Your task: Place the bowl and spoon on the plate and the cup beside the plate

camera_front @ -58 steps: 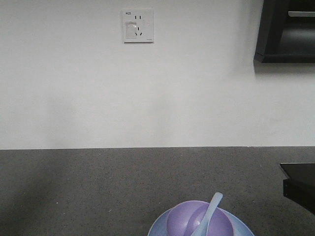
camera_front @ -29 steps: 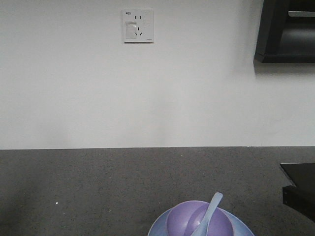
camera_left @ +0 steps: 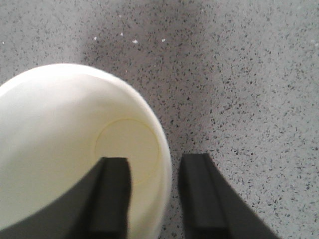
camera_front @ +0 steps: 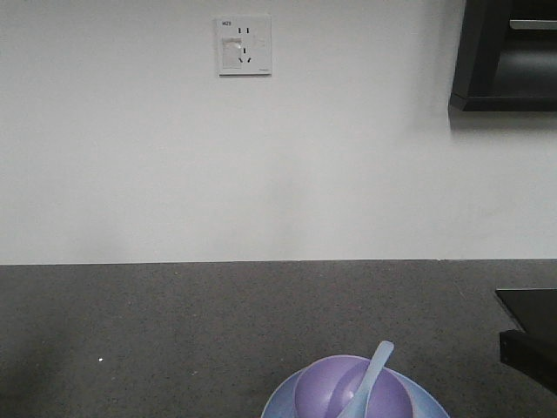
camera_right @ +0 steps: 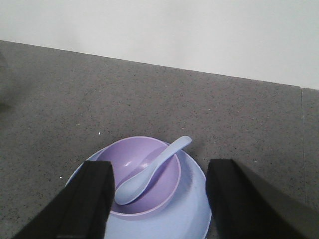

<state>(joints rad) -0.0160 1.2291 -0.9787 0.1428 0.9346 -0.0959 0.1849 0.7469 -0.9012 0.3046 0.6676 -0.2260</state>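
On the speckled grey counter (camera_right: 239,109), the spoon (camera_right: 149,172) lies in the bowl (camera_right: 164,191) on the plate (camera_right: 192,219) between the spread right gripper (camera_right: 159,199), while the left gripper (camera_left: 152,191) pinches the cup (camera_left: 60,144) rim at lower left.

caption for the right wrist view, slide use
Spoon rests in the bowl on the plate, framed by open right gripper jaws.

No legible text anywhere.
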